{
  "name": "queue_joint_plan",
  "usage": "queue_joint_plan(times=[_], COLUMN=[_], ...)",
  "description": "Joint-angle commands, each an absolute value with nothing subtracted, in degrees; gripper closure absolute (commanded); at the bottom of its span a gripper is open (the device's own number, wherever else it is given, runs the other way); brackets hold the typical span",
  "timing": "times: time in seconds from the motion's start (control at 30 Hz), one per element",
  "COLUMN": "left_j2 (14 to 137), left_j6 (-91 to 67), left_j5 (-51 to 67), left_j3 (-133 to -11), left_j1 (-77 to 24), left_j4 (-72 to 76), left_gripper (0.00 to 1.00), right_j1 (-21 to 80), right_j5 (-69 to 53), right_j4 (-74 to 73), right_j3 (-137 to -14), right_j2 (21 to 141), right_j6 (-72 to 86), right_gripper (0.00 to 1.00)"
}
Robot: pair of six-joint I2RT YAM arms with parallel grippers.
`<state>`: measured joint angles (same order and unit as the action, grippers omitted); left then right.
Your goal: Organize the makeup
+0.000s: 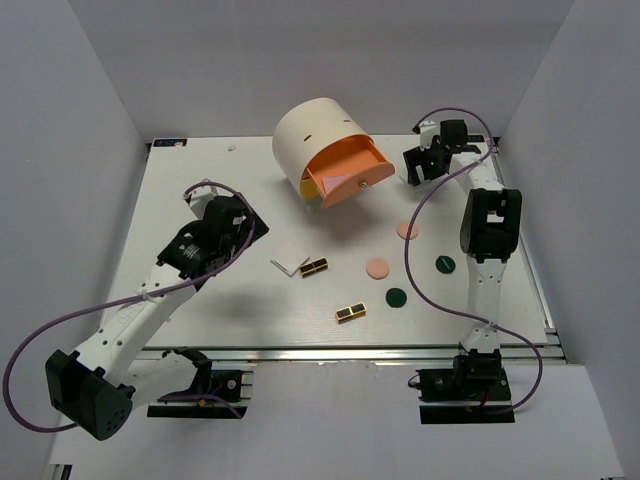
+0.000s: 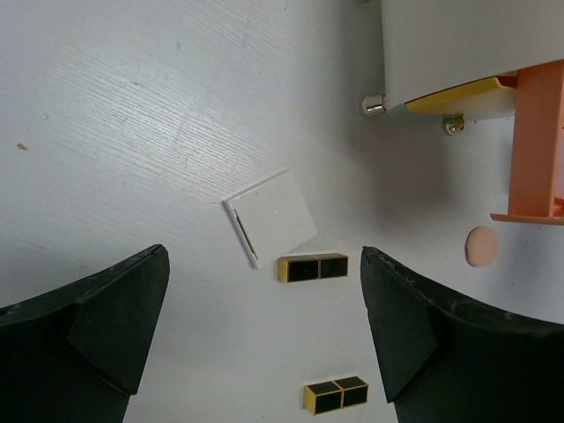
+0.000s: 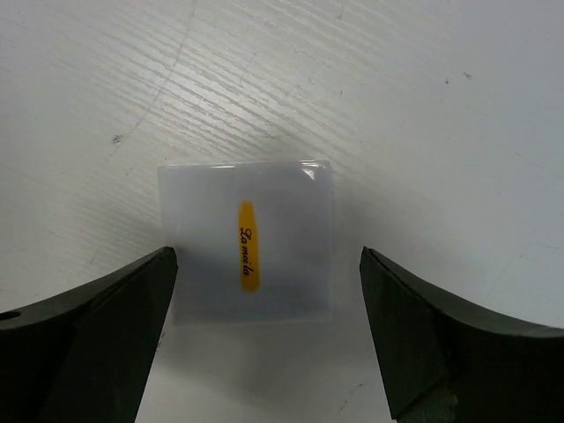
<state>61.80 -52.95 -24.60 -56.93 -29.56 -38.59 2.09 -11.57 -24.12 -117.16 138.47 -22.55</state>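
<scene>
The makeup lies spread on the white table [image 1: 200,190]. Thin white cards [image 1: 290,262] touch a black-and-gold palette [image 1: 314,267]; a second palette [image 1: 350,312] lies nearer. Two peach discs [image 1: 408,229] [image 1: 377,268] and two dark green discs [image 1: 445,264] [image 1: 396,297] lie on the right. My left gripper [image 1: 238,216] is open and empty above the table, left of the cards; its wrist view shows the card [image 2: 270,227] and both palettes [image 2: 312,266] [image 2: 336,395]. My right gripper [image 1: 416,165] is open over a pale square pad with an orange label [image 3: 245,256]. The pad lies flat, untouched.
A big cream cylinder [image 1: 315,135] stands at the back centre with an orange drawer [image 1: 345,170] pulled out toward the front right. It also shows in the left wrist view [image 2: 467,44]. White walls close in the table on the left, back and right.
</scene>
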Motion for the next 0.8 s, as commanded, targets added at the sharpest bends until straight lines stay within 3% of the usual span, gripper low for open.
queue_joint_plan(times=[0.0,0.77], left_j2=[62.39,61.26], left_j6=[-53.7,-54.93], left_j5=[-23.38,-22.68], left_j3=[-58.09,-54.76], left_j1=[-28.65,-28.04], left_j4=[-38.67,-38.58], left_gripper=[0.02,0.02], right_j1=[2.9,2.64], right_j5=[-12.92,-7.73], right_j4=[-25.31,-24.17], right_j3=[-119.8,-114.87], right_j2=[138.95,139.04], right_j6=[-23.73,-24.26], right_gripper=[0.11,0.11])
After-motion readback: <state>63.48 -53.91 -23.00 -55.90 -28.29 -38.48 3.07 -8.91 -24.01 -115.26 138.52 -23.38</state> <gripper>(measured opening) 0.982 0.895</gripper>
